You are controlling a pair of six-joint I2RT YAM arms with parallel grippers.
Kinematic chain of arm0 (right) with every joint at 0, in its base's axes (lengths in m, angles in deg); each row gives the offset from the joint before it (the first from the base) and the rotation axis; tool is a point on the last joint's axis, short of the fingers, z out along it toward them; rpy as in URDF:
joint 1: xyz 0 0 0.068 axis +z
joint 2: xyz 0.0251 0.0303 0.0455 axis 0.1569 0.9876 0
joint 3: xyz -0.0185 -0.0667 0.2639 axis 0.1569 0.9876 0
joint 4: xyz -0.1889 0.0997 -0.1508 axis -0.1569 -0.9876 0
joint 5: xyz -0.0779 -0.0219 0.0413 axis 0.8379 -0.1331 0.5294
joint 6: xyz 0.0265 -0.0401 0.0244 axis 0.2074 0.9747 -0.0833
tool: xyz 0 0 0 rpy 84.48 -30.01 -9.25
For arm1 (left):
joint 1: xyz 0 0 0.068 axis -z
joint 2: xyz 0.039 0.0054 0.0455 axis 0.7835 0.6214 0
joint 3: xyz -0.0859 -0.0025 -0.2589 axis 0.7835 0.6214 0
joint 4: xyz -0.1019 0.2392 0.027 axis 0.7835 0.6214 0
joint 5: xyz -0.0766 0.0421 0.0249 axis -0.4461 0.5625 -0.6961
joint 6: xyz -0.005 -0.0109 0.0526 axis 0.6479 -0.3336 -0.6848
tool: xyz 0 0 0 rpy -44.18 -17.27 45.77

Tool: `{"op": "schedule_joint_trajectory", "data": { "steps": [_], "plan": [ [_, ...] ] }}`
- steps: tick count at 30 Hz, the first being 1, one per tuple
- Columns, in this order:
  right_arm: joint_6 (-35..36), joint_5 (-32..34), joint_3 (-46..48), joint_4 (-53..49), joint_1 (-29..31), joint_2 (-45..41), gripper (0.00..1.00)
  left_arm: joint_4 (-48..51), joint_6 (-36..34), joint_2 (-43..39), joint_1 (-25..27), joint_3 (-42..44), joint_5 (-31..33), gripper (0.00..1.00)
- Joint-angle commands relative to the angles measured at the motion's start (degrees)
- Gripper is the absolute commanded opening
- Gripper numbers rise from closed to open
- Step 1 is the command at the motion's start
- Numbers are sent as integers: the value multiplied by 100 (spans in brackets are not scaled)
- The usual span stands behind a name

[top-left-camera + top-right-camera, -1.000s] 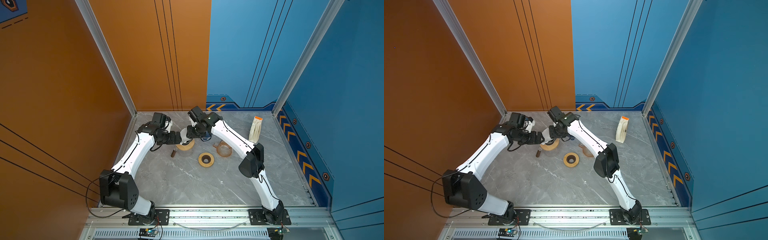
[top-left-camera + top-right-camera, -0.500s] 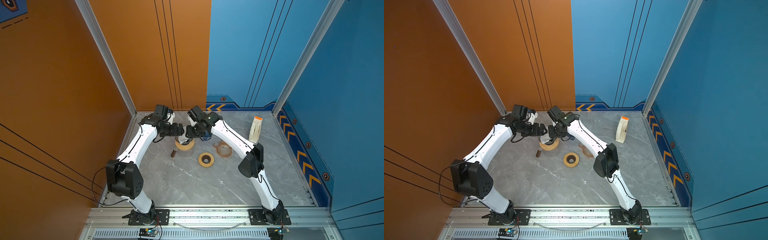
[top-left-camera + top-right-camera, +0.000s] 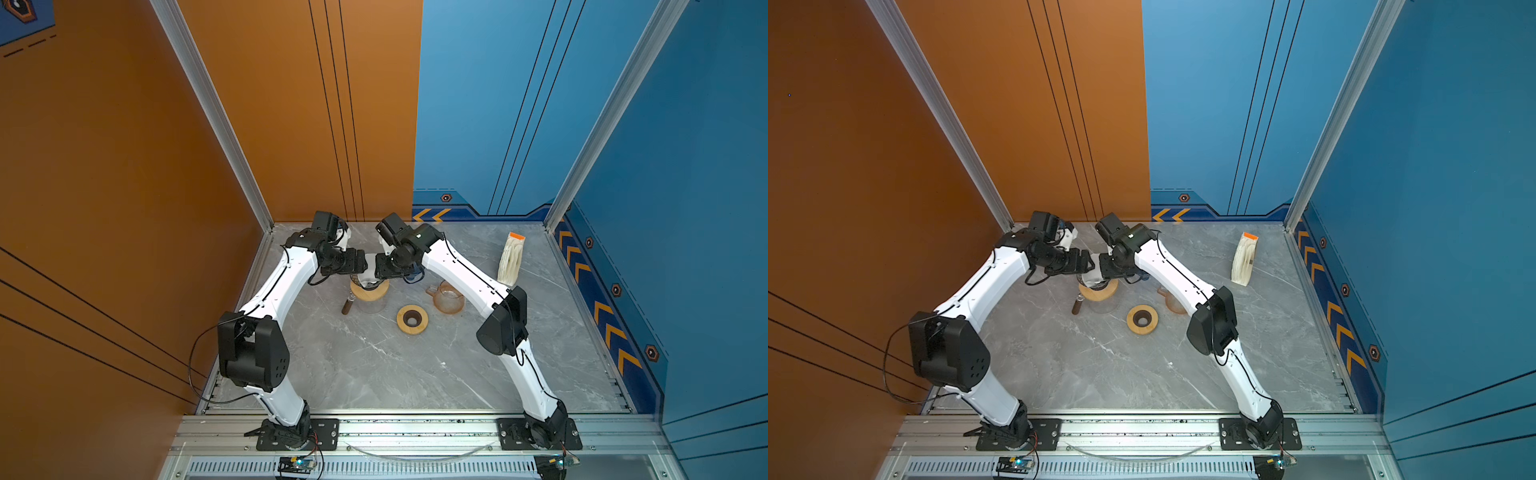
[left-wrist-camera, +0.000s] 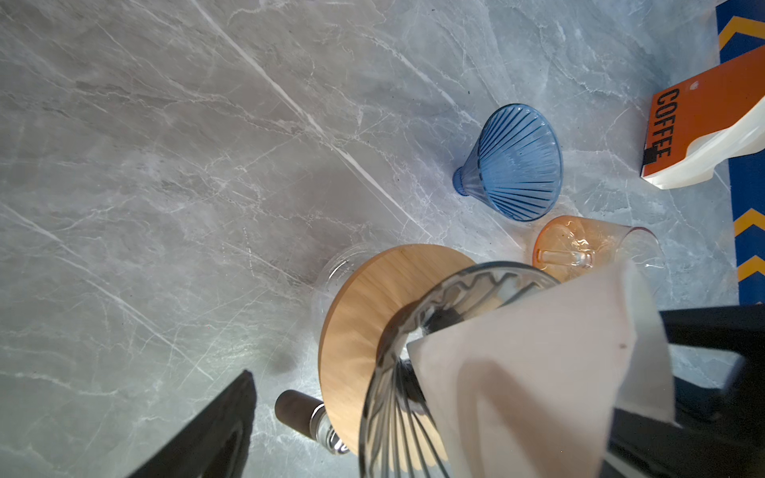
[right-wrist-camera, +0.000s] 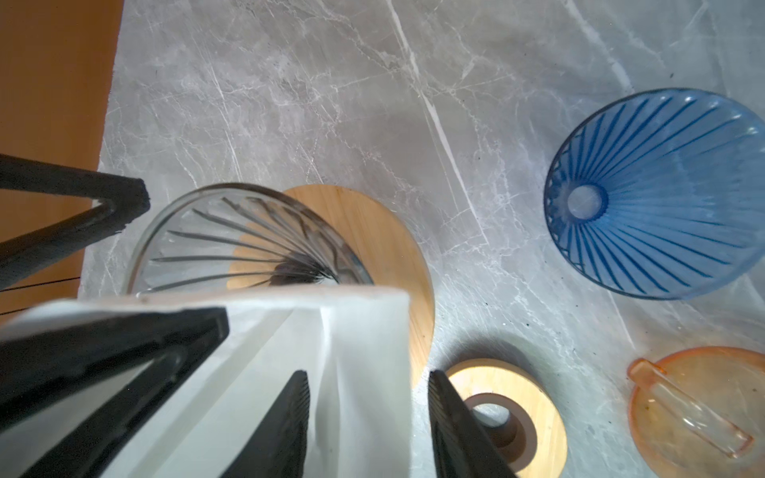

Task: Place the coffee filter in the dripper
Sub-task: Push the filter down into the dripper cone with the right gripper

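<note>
Right gripper [image 5: 367, 374] gripped the coffee filter [image 5: 364, 323] at the clear dripper [image 5: 232, 231] rim, point angled into its mouth; left gripper [image 3: 360, 266] alongside, jaws spread wide.

The only word I can read from here is "COFFEE", in black capitals on the orange label [image 4: 703, 116] of the white filter pack [image 4: 724, 161], at the upper right of the left wrist view. In both top views the pack's [image 3: 512, 259] [image 3: 1246, 259] lettering is too small to read. Orange chevron signs [image 3: 432, 215] mark the blue wall band.
</note>
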Motion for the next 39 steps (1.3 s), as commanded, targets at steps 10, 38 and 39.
{"op": "schedule_joint_trajectory", "data": {
  "steps": [10, 38, 39],
  "plan": [
    [-38, 328, -248, -283, 44, -335, 48, 121, -3, -358, -126, 446, 118, 78],
    [-144, 569, -396, -380, 37, 201, 47, 120, 4, -37, -171, 496, -218, 76],
    [-144, 563, -400, -372, 22, 209, 47, 118, 5, -26, -171, 490, -226, 76]
  ]
}}
